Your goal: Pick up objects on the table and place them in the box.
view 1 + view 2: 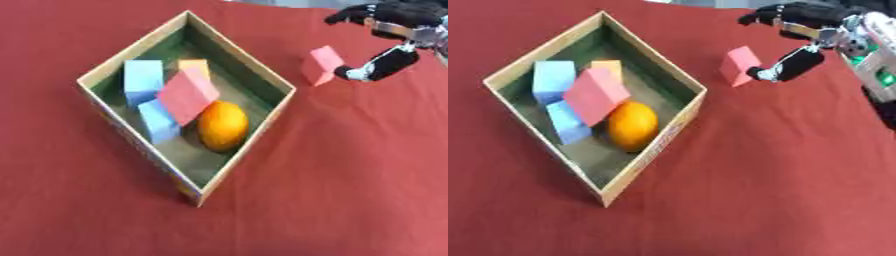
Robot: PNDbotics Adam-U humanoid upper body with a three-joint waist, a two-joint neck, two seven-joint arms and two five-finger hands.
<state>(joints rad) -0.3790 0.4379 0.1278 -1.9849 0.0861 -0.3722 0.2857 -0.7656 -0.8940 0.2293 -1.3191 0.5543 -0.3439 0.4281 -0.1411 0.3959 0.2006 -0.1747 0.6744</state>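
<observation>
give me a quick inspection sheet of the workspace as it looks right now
surface: red cloth-covered table, flat, bare around the box.
job's things: open cardboard box holds two light blue blocks, a pink block leaning on them, a small orange block at the back and an orange. A second pink block is outside the box, to its right.
clutter: nothing seen.
hands: right hand at the upper right, thumb tip clear of the outside pink block, fingers arched above it; it grips nothing. Left hand not in view.
cables: nothing seen.
surroundings: a pale strip beyond the table's far edge; nothing else made out.
</observation>
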